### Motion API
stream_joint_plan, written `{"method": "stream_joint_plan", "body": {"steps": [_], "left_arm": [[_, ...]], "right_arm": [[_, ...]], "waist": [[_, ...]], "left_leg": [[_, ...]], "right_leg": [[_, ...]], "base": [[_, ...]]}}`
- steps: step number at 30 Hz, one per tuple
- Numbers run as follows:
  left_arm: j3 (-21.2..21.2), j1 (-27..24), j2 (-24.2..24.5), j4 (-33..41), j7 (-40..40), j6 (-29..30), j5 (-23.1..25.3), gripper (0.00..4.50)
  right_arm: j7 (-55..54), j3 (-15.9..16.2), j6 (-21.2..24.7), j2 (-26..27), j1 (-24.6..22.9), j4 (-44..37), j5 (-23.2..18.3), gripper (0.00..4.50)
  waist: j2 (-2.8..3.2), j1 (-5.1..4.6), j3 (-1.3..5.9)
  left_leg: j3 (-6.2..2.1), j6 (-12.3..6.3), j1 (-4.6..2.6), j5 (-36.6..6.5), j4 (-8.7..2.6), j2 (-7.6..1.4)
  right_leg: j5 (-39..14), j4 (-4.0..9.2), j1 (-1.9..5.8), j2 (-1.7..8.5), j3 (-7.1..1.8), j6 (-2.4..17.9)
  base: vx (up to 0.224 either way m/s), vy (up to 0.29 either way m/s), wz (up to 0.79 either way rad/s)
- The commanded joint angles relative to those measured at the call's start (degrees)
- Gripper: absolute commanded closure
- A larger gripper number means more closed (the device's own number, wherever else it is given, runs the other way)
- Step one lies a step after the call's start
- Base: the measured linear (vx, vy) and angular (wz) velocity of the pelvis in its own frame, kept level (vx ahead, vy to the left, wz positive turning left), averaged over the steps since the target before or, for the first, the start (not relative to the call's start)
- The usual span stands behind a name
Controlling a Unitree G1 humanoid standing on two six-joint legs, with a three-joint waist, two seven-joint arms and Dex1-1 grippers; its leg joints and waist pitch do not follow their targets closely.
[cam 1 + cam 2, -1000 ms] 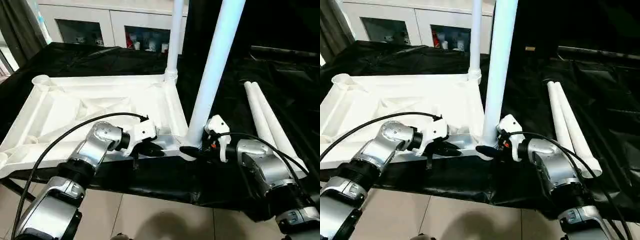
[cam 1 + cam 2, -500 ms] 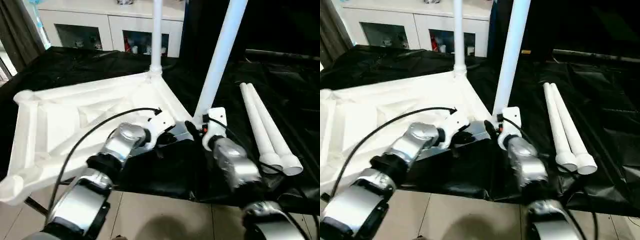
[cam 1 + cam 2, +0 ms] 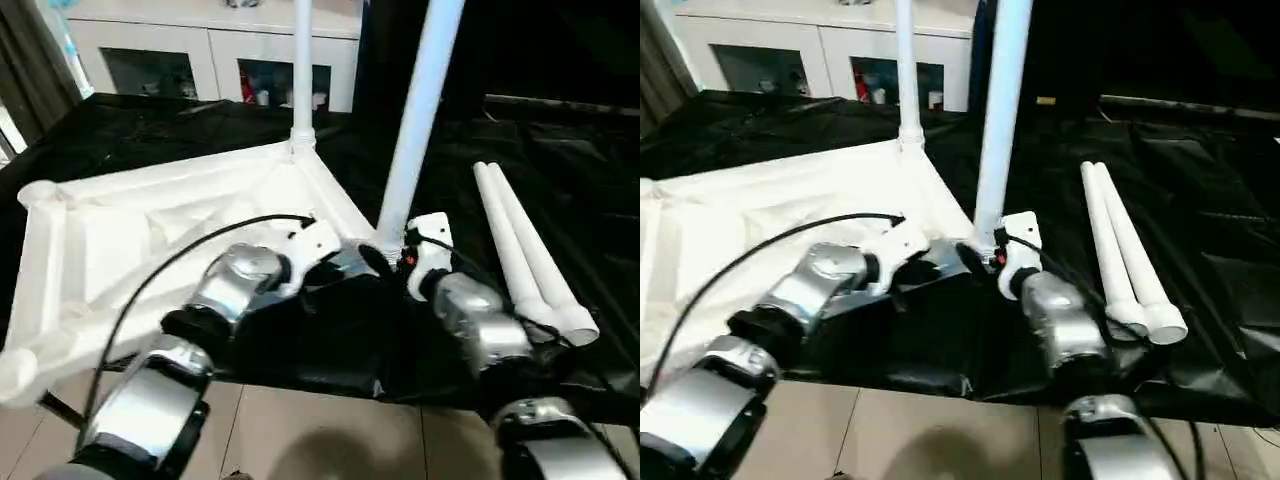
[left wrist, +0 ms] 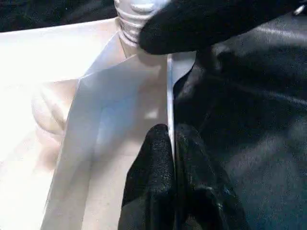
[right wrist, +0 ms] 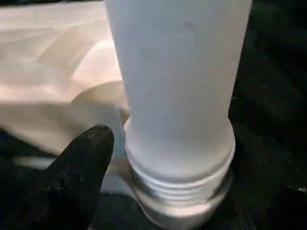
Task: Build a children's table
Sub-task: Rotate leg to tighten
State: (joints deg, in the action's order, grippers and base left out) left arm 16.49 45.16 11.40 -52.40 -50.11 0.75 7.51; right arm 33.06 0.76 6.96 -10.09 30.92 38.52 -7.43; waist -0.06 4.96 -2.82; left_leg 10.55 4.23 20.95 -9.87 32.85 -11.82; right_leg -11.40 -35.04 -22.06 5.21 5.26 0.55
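lying upside down on a black sheet (image 3: 560,180), the white tabletop (image 3: 120,230) had two legs (image 3: 415,120) standing in its corners. the left gripper (image 4: 171,143) pinched its rim. the right gripper (image 5: 158,158) sat by one leg, jaws apart. two spare legs (image 3: 525,250) lay nearby.

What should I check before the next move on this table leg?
1. Left gripper fingers pinched on tabletop edge: ok.
2. Near leg standing in corner socket: ok.
3. Near leg's threads fully seated: not ok, threads show in the right wrist view.
4. Right gripper gripping near leg: not ok.
5. Far leg upright in its corner: ok.
6. Two spare legs lying on the black sheet: ok.
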Motion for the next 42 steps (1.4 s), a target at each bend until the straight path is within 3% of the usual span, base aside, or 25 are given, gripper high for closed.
{"method": "stream_joint_plan", "body": {"steps": [1, 7, 11, 17, 31, 35, 38, 40, 41, 42], "left_arm": [[-1.01, -1.75, 1.58, 1.02, -3.96, -2.07, -1.57, 4.5], [0.57, -4.65, 5.47, 6.48, -16.01, -2.0, -4.27, 4.5], [1.01, -6.05, 6.9, 9.77, -21.16, -0.67, -6.17, 4.5], [0.68, -7.11, 7.75, 12.2, -23.22, 0.51, -6.54, 4.5], [0.19, -7.66, 7.91, 13.46, -23.09, 1.83, -6.16, 4.5], [0.03, -7.31, 7.23, 12.31, -20.45, 1.94, -5.25, 4.5], [-1.12, -4.27, 2.56, 5.65, -6.5, 3.1, -2.1, 4.5], [-2.04, -2.34, -1.61, 2.33, 1.35, 4.8, -1.5, 4.5], [-2.07, -2.22, -1.94, 2.16, 1.82, 4.92, -1.47, 4.5], [-2.05, -1.41, -4.2, 1.02, 4.76, 5.63, -1.25, 4.5]], "right_arm": [[8.82, 3.34, 1.1, -1.92, -1.16, -3.98, -1.44, 0.6], [17.66, 5.91, 1.04, -7.39, -3.15, -7.89, -1.15, 0.6], [20.4, 6.53, 1.61, -8.42, -3.61, -8.9, -1.04, 0.6], [23.37, 7.48, 2.43, -8.75, -4.44, -10.66, -2.24, 0.6], [21.99, 7.27, 2.38, -8.49, -4.81, -9.76, -1.34, 1.68], [15.6, 5.48, 1.47, -6.66, -4.09, -6.52, -0.33, 1.72], [-2.69, 0.44, 2.42, -0.62, -2.78, -0.18, 0.29, 1.73], [-13.78, -2.36, 2.93, 3.34, -1.79, 2.99, 0.12, 1.73], [-14.54, -2.54, 2.96, 3.63, -1.7, 3.18, 0.1, 1.73], [-18.55, -3.21, 2.98, 5.51, -0.93, 4.58, -0.06, 1.73]], "waist": [[-0.46, 0.44, 3.77], [-0.06, 0.52, 3.92], [0.06, 0.77, 3.96], [0.01, 1.35, 3.68], [-0.05, 1.35, 3.88], [-0.02, 1.09, 3.75], [-0.04, 0.53, 3.47], [-0.18, 0.05, 3.34], [-0.07, 0.02, 3.24], [-0.18, 0.05, 3.23]], "left_leg": [[-0.58, -3.75, -0.11, -8.83, -3.29, -1.59], [-0.34, -5.01, -0.3, -6.57, -2.98, -1.83], [-0.19, -4.96, -0.53, -7.13, -2.93, -1.93], [-0.22, -3.19, -0.63, -9.36, -3.26, -1.96], [-0.28, -3.35, -0.5, -7.62, -3.08, -1.84], [-0.36, -2.56, -0.42, -8.52, -3.25, -1.79], [-0.31, -1.45, -0.7, -10.27, -3.48, -1.76], [-0.49, 1.11, -1.19, -13.38, -3.77, -1.63], [-0.45, 1.29, -1.41, -13.92, -3.81, -1.69], [-0.58, 1.11, -1.29, -14.3, -3.81, -1.62]], "right_leg": [[-6.38, 4.14, 3.1, 3.63, -3.02, 11.91], [-0.1, 3.22, 2.84, 3.5, -3.0, 15.0], [0.71, 3.05, 2.71, 3.45, -2.99, 16.0], [-4.69, 3.58, 2.62, 3.65, -3.1, 14.31], [-2.34, 3.23, 2.76, 3.53, -3.05, 14.26], [-4.16, 3.4, 2.71, 3.67, -3.08, 14.01], [-7.55, 3.91, 2.36, 3.6, -3.19, 13.31], [-14.68, 4.61, 2.19, 3.83, -3.2, 11.95], [-15.63, 4.88, 1.91, 3.88, -3.32, 11.7], [-16.3, 4.97, 2.13, 3.85, -3.23, 11.17]], "base": [[0.0, 0.0, 0.0], [0.0, 0.0, 0.0], [0.0, 0.0, 0.0], [0.0, 0.0, 0.0], [0.0, 0.0, 0.0], [0.0, 0.0, 0.0], [0.0, 0.0, 0.0], [0.0, 0.0, 0.0], [0.0, 0.0, 0.0], [0.0, 0.0, 0.0]]}}
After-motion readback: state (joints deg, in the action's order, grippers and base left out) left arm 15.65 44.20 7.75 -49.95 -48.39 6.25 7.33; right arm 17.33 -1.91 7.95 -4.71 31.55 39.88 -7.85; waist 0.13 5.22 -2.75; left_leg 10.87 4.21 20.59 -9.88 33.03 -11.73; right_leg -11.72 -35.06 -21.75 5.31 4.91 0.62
